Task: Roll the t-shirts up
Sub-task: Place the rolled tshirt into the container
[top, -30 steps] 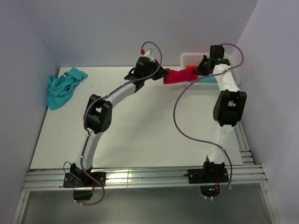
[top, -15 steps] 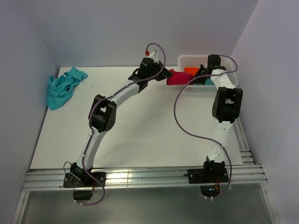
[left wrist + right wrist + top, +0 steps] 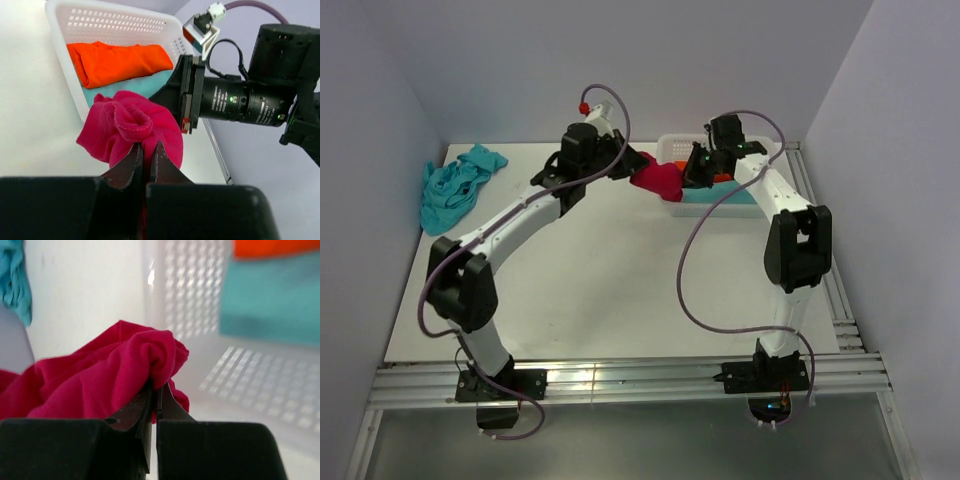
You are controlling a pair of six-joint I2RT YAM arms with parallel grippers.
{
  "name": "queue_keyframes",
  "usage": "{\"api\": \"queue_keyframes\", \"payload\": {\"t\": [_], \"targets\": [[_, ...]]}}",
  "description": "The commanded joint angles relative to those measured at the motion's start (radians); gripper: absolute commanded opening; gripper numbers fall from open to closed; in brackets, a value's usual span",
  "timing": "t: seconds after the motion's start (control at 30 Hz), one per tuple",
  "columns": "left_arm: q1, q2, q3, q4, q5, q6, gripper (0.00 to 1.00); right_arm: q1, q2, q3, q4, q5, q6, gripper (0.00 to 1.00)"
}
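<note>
1. Far left of the tabletop (image 3: pixel 590 270), near the back wall, you have a loose turquoise t-shirt (image 3: pixel 455 190) lying crumpled in a heap, well apart from both arms
2. Your left arm (image 3: pixel 510 225) reaches from its base up and across to the right, toward the middle of the far edge
3. Your left fingers (image 3: pixel 140 161) are pinched almost together, with only a thin slit between them, and they clamp a fold of the crimson t-shirt (image 3: pixel 130 125)
4. The crimson t-shirt is bunched into a lump between the two sets of fingers, just beside the left end wall of the basket; a rolled hem curls on top of it in the left wrist view; I cannot tell whether its underside touches the tabletop
5. Your right fingers (image 3: pixel 150 407) are also nearly closed and nip the other side of the same crimson lump, facing the left ones at close range
6. The white perforated basket (image 3: pixel 672 142) sits at the far right of the tabletop, just behind and right of the crimson t-shirt
7. Inside it, an orange t-shirt (image 3: pixel 120 60) lies folded on top of a flat turquoise t-shirt (image 3: pixel 270 305)
8. Your right arm (image 3: pixel 795 245) rises from its base at the right and bends left over the basket
</note>
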Motion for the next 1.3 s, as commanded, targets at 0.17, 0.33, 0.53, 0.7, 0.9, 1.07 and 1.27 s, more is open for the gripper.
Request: {"api": "queue_keyframes", "payload": {"t": [0.17, 0.33, 0.53, 0.7, 0.9, 1.07, 1.27], "targets": [[0.021, -0.190, -0.231, -0.022, -0.011, 0.026, 0.00, 0.049, -0.257, -0.191, 0.023, -0.080, 0.044, 0.00], [0.020, -0.112, -0.117, -0.018, 0.030, 0.026, 0.00, -0.076, -0.243, -0.085, -0.069, -0.039, -0.023, 0.00], [0.017, 0.098, 0.048, 0.085, 0.084, -0.020, 0.00, -0.225, -0.201, 0.035, -0.129, 0.000, -0.080, 0.00], [0.003, 0.307, 0.213, 0.171, 0.141, -0.061, 0.00, -0.276, -0.172, 0.058, -0.135, 0.061, -0.086, 0.00], [-0.037, 0.545, 0.506, 0.143, 0.147, -0.080, 0.00, -0.342, -0.132, 0.061, -0.138, 0.098, -0.086, 0.00], [-0.057, 0.611, 0.573, 0.123, 0.142, -0.087, 0.00, -0.382, -0.102, 0.046, -0.144, 0.130, -0.095, 0.00], [-0.063, 0.645, 0.556, 0.128, 0.170, -0.087, 0.01, -0.402, -0.063, 0.023, -0.143, 0.150, -0.111, 0.00]]}}
